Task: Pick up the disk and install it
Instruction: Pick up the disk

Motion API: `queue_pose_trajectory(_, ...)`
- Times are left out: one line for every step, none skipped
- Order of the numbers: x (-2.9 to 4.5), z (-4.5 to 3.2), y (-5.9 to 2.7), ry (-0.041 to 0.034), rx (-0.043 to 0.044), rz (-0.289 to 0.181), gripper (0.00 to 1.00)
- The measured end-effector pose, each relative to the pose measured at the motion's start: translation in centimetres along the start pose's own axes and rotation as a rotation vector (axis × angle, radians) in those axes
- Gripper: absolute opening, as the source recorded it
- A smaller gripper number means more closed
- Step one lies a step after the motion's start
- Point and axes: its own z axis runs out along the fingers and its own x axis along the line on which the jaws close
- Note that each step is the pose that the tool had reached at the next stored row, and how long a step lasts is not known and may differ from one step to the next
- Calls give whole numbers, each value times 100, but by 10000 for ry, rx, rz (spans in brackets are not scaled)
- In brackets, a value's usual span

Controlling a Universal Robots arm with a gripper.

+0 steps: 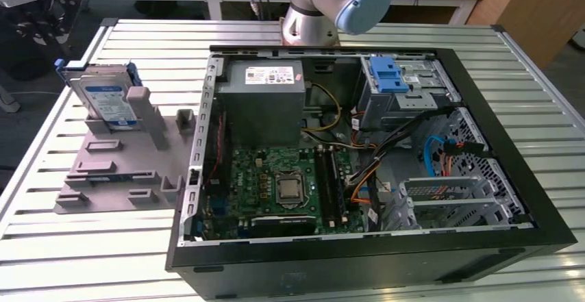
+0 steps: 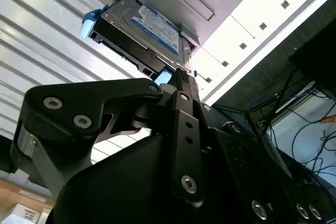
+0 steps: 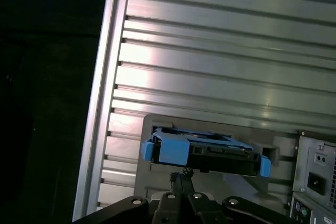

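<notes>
At the exterior view's upper left we see the flat rectangular silver hard drive (image 1: 105, 100), blue-framed, blue-and-white labelled, upright; the fingers (image 3: 181, 180) are closed together and empty.

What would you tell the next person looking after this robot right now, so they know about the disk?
The tool is shut and holds nothing; in both wrist views it points at the disk but stands apart from it.
The disk stands on edge in the grey holder, at the exterior view's left of the open computer case.
Done: nothing that shows.
Left: the disk is not picked up and not installed.
</notes>
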Motion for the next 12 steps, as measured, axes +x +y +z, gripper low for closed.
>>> queue_pose_trajectory(0, 1, 0, 5, 0, -116, 11)
queue_pose_trajectory(0, 1, 0, 10, -1, -237, 11)
queue_pose_trajectory(0, 2, 0, 15, -1, -355, 11)
queue_pose_trajectory(0, 2, 0, 20, -2, -470, 11)
queue_pose_trajectory(0, 3, 0, 23, -2, -580, 11)
queue_pose_trajectory(0, 4, 0, 27, -3, -685, 11)
queue_pose_trajectory(0, 4, 0, 32, -3, -789, 11)
queue_pose_trajectory(0, 5, 0, 36, -4, -888, 11)
queue_pose_trajectory(0, 5, 0, 40, -4, -985, 11)
queue_pose_trajectory(0, 6, 0, 45, -4, -1081, 11)
queue_pose_trajectory(0, 6, 0, 48, -5, -1175, 11)
queue_pose_trajectory(0, 7, 0, 52, -5, -1272, 11)
